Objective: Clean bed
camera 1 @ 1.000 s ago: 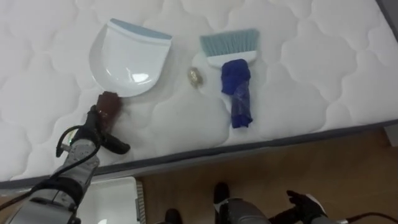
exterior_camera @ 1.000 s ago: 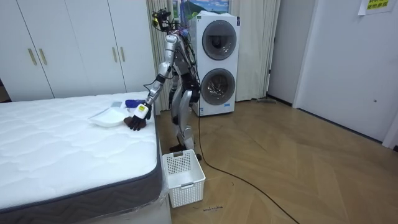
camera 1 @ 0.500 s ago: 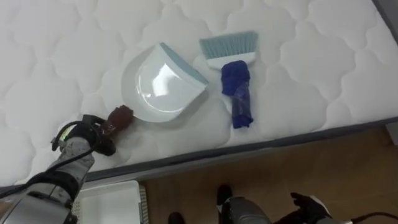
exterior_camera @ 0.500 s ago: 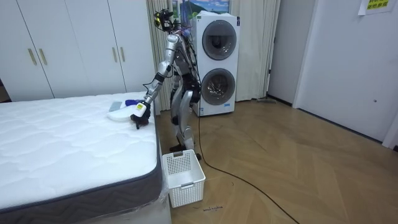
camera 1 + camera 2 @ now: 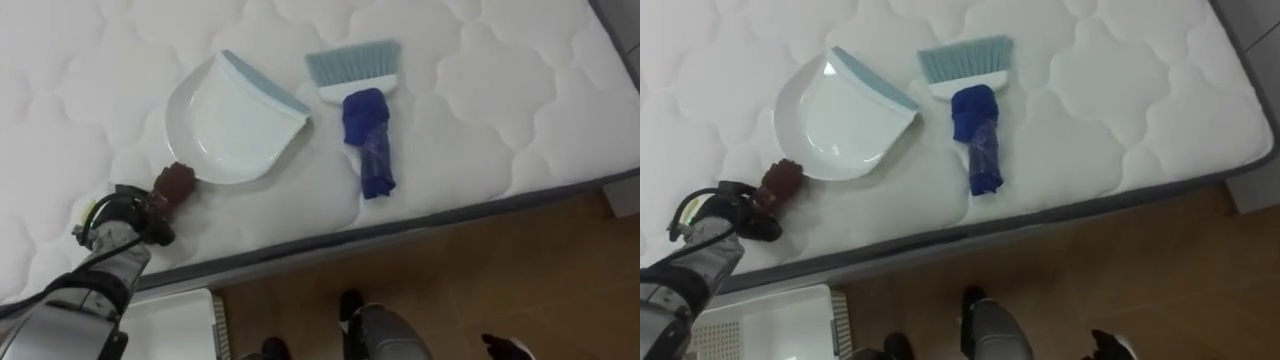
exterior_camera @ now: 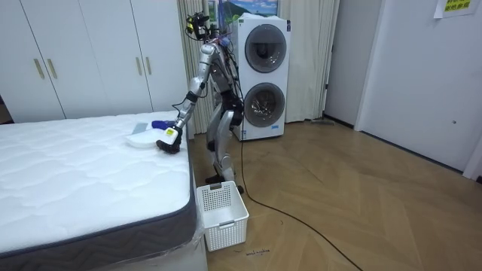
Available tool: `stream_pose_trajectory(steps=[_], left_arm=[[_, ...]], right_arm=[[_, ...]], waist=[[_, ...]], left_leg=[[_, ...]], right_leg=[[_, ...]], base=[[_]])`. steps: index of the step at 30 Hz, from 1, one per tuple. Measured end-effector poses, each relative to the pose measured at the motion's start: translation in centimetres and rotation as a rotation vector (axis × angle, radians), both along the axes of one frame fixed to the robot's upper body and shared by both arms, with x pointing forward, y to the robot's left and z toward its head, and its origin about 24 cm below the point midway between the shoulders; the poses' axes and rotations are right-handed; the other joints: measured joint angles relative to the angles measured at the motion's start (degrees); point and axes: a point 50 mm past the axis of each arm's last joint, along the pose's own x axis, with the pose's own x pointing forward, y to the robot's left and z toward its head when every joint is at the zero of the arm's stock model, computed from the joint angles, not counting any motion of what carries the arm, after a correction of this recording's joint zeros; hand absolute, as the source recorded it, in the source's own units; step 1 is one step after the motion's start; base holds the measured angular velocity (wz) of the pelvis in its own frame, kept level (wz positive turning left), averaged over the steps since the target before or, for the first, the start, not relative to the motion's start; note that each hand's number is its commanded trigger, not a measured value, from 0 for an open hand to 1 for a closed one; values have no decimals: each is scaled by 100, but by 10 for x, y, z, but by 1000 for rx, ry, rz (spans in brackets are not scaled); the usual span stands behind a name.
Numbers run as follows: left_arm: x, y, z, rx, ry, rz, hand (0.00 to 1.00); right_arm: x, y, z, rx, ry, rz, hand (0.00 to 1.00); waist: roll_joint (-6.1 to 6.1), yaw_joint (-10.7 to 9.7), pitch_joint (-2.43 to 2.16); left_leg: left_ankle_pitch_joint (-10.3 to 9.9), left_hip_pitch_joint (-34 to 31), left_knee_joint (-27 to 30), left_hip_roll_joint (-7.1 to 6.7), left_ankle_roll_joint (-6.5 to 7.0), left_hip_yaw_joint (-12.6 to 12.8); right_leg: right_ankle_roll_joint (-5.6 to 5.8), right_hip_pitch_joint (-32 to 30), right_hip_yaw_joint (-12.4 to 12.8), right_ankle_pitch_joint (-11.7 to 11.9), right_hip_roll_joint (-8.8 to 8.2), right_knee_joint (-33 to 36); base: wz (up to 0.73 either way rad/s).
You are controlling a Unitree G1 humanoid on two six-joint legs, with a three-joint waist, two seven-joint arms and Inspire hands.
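Observation:
A white dustpan with a pale blue lip lies on the white mattress, its lip turned towards the brush. Its brown handle points to the bed's near edge. My left hand has its fingers curled round that handle's end. In the room view my left hand rests on the bed by the dustpan. Right of the pan lies the brush, with light blue bristles and a dark blue handle. My right hand hangs low over the floor, fingers loose and holding nothing.
A white slatted basket stands on the wooden floor against the bed's side, also in the room view as the basket. The mattress's grey edge runs across in front of me. Stacked washing machines stand behind me.
My left hand pushed the dustpan's handle and swung the pan, turning its lip from facing away to facing the brush. The small crumpled ball between pan and brush is gone from sight.

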Motion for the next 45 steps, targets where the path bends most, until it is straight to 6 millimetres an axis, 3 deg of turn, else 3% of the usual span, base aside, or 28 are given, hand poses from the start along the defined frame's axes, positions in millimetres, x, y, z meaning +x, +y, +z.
stream_pose_trajectory(steps=[9, 18, 23, 27, 32, 40, 45], left_arm=[[-1, 4, 1, -27, -30, 52, 100], [-6, 7, -2, -35, -49, 73, 100], [-13, 9, -7, -18, -49, 58, 100], [-18, 9, -11, 14, -35, 17, 100], [-14, 6, -8, 58, -64, -67, 100], [-28, 8, -17, 130, -40, -116, 100], [-29, 8, -18, 162, -25, -154, 100]], right_arm=[[-5, 1, -2, 1, 18, -3, 0], [14, 5, 4, 22, -74, -7, 0], [23, 7, 8, 65, -165, -68, 0], [29, 8, 11, 77, -211, -67, 0], [43, 4, 19, 105, -325, -203, 0], [70, 1, 38, 115, -518, -331, 0], [90, 5, 55, 85, -637, -311, 0]], waist=[[-21, 101, -25], [1, 164, -63], [81, 200, -106], [120, 220, -108], [144, 449, -106], [182, 536, -98], [228, 626, -101]], left_leg=[[-75, -113, 118, 63, 2, 8], [-74, -113, 118, 94, 1, 15], [-62, -61, 67, 117, -17, 26], [-42, 11, 19, 115, -50, 14], [-29, -23, 18, 129, -70, 8], [-31, -81, 27, 122, -64, -17], [-30, -105, 21, 113, -64, 13]], right_leg=[[5, -81, -23, 17, 41, -2], [-16, -68, -47, 41, 63, -29], [-23, -37, -26, 51, 74, -35], [-49, 30, -51, 28, 53, -53], [-69, 34, -75, 37, 62, -105], [-62, -14, -129, 38, 40, -121], [-60, -70, -96, 36, 35, -56]], base=[[-3], [0], [-2], [4], [0], [2], [-2]])
